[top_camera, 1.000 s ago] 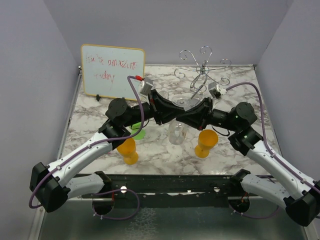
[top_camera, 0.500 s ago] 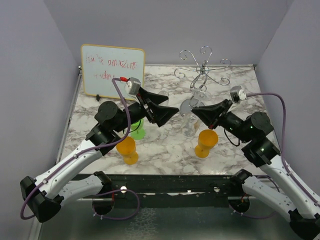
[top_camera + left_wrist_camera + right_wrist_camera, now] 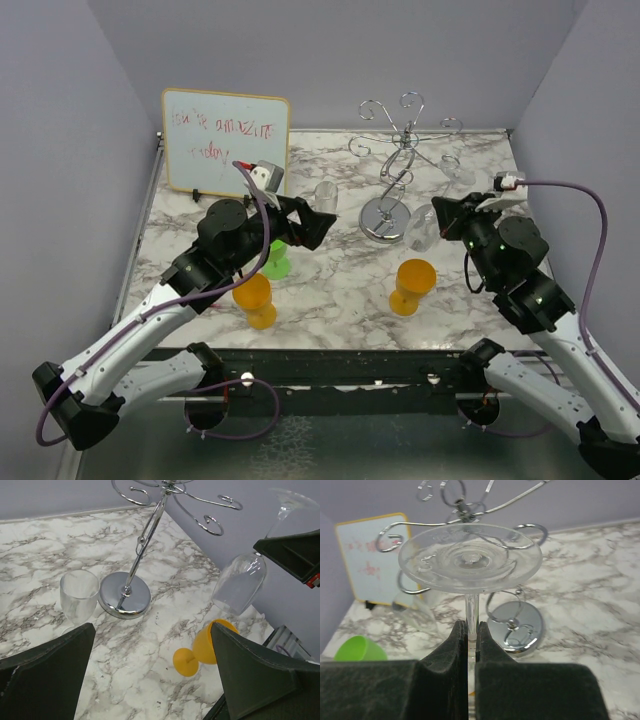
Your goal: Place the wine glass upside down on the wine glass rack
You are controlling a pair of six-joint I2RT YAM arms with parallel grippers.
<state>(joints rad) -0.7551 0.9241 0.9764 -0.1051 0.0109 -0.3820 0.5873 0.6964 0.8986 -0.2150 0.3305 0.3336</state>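
Nearest the arm bases, a left orange goblet and a right orange goblet are being carried by the marble desk. Beyond them, the left tool is being held wide open above the desk. The right tool is being pressed shut on the stem of the wine glass. The glass is being held off the desk, tilted, foot up and bowl down, near the wine glass rack but not on it. Farther back, a second clear glass and a whiteboard are being supported by the desk.
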